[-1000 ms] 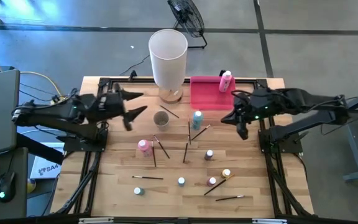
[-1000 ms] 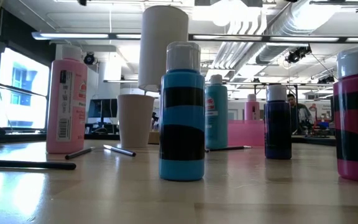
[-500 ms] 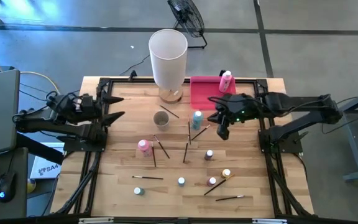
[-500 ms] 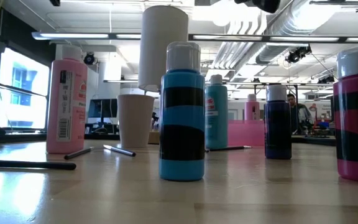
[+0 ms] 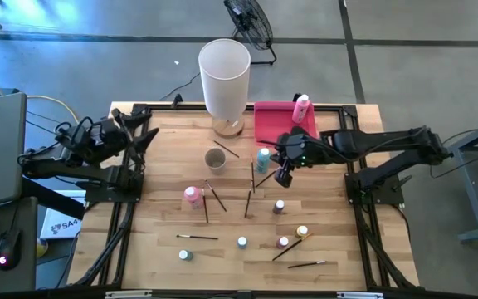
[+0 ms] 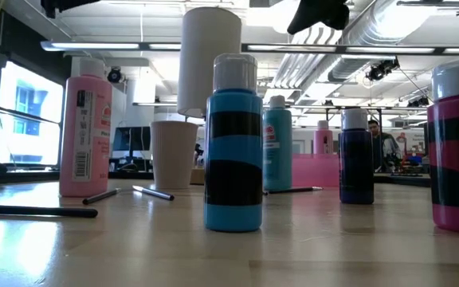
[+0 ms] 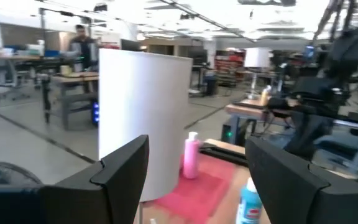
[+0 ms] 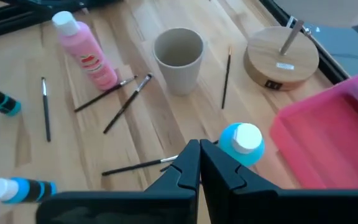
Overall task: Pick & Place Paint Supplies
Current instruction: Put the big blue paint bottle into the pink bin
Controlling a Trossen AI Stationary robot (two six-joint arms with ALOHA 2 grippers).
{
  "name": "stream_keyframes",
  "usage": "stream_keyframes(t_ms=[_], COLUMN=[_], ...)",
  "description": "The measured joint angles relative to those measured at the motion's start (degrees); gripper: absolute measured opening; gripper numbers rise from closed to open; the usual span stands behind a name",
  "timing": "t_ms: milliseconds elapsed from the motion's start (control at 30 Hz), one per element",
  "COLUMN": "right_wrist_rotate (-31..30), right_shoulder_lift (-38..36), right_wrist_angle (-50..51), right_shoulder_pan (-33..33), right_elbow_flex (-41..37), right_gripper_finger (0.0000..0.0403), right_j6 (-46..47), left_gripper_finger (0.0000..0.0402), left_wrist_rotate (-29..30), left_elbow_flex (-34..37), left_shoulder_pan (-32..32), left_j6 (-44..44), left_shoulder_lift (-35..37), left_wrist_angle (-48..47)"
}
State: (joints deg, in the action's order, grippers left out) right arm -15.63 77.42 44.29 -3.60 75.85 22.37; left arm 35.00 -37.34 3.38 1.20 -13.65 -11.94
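Observation:
A teal paint bottle [image 5: 262, 158] stands upright mid-table, and a pink one [image 5: 192, 195] to its left. Another pink bottle [image 5: 302, 108] stands in the pink tray [image 5: 276, 129]. Tiny capped bottles [image 5: 279, 205] and thin dark brushes [image 5: 249, 202] lie scattered on the near half. My right gripper [image 5: 285, 174] hangs shut above the table just right of the teal bottle [image 8: 244, 142], slanting down and touching nothing; its fingers [image 8: 191, 168] are closed together. My left gripper [image 5: 143, 137] is open at the table's left edge, its fingers [image 7: 123, 168] spread wide and empty.
A tall white cylinder [image 5: 224, 75] on a wooden base [image 8: 283, 56] stands at the far edge, with a beige cup [image 5: 215, 158] in front of it. A black frame [image 5: 363, 191] borders the table.
My left gripper has drawn back toward the table's left edge and tipped up, still open. My right gripper has moved toward the table's left and down, coming beside the teal bottle, still shut. No object has moved.

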Motion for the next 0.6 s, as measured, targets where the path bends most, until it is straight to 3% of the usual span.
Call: stream_keyframes(t_ms=[167,400,600], right_wrist_rotate=[-2.3,-0.1,0.0], right_shoulder_lift=[0.0,1.0,2.0], right_wrist_angle=[0.6,6.6,5.9], right_shoulder_pan=[0.0,3.1,5.7], right_elbow_flex=[0.0,0.0,0.0], right_gripper_finger=[0.0004,0.0004,0.0004], right_j6=[-0.5,1.3,1.6], left_gripper_finger=[0.0261,0.0261,0.0261], left_wrist_rotate=[1.6,1.5,1.5], left_elbow_flex=[0.0,0.0,0.0], left_shoulder_pan=[0.0,0.0,0.0], left_j6=[-0.2,-3.0,-3.0], left_shoulder_lift=[-0.1,-0.1,-0.1], left_wrist_angle=[-0.2,-0.2,-0.2])
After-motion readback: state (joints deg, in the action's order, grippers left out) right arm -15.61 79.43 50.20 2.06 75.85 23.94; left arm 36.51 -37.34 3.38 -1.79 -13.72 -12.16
